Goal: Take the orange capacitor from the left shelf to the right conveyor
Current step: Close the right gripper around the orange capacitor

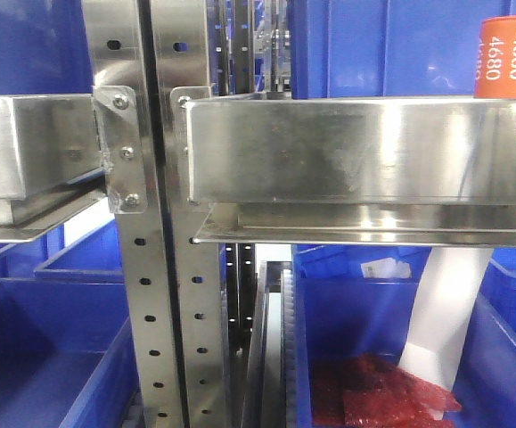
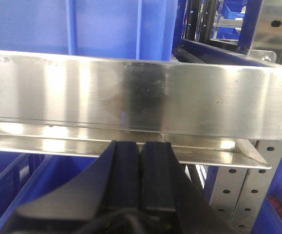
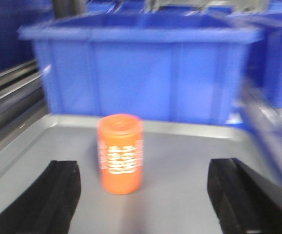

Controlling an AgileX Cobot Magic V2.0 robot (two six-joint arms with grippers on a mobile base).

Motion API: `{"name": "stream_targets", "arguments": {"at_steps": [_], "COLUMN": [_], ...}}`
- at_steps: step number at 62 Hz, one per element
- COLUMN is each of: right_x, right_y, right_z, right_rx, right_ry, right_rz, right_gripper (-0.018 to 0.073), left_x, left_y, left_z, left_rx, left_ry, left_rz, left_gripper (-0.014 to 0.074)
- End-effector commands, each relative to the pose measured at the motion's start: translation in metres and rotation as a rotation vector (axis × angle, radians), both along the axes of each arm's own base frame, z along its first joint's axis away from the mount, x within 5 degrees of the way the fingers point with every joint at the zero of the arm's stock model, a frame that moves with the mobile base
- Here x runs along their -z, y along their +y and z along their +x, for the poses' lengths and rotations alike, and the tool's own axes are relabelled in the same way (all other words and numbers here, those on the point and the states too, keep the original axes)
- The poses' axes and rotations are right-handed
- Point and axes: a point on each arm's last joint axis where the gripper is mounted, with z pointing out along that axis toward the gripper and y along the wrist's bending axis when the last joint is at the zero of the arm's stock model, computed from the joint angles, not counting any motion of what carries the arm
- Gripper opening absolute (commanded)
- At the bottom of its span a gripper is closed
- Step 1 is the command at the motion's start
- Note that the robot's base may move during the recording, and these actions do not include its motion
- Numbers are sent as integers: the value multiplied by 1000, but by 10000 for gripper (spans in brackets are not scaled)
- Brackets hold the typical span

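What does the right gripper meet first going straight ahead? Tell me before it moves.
The capacitor: it stands upright ahead of the open right gripper, inside its span, slightly left of centre. The blue bin comes only behind it. Depth is unclear in the blur.

You'll find the capacitor (image 3: 120,153) standing upright on the shelf ledge (image 3: 189,165). It is in front of a bin (image 3: 141,73) and between the spread fingers of the right end effector (image 3: 143,170), touching neither. Seen from the front, that ledge sits right of the upright posts (image 1: 142,267), above a lower bin (image 1: 507,357) holding bags (image 1: 373,392). The left end effector (image 2: 141,146), fingers pressed together, sits just below a ledge's front wall.
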Motion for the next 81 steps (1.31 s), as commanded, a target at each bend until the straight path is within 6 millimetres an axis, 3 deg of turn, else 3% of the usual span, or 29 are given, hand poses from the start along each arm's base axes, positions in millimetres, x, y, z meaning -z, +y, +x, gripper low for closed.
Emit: {"name": "stream_targets", "arguments": {"at_steps": [1,21,42,72,81], "right_x": [-17,6,11,47,48], "right_y": [3,8,12,16,16], "right_z": [15,62,99,128,130], "right_rx": [-12,-14,-15,-26,-31], "right_ry": [-132,-160,-130,-90,-92], "right_rz": [11,19,77,66,60], "right_gripper": [631,631,631,627,502], "left_x": [-10,-10,-10,-10,-10], "left_y": [1,1,1,1,1], "left_z": [-1,-1,-1,-1,-1], "left_rx": [-4,-4,-4,-4,-4], "left_ry": [-97,-97,-97,-97,-97], "left_rz": [-12,-12,-12,-12,-12], "left_gripper": [-127,-127,-127,-127,-127]}}
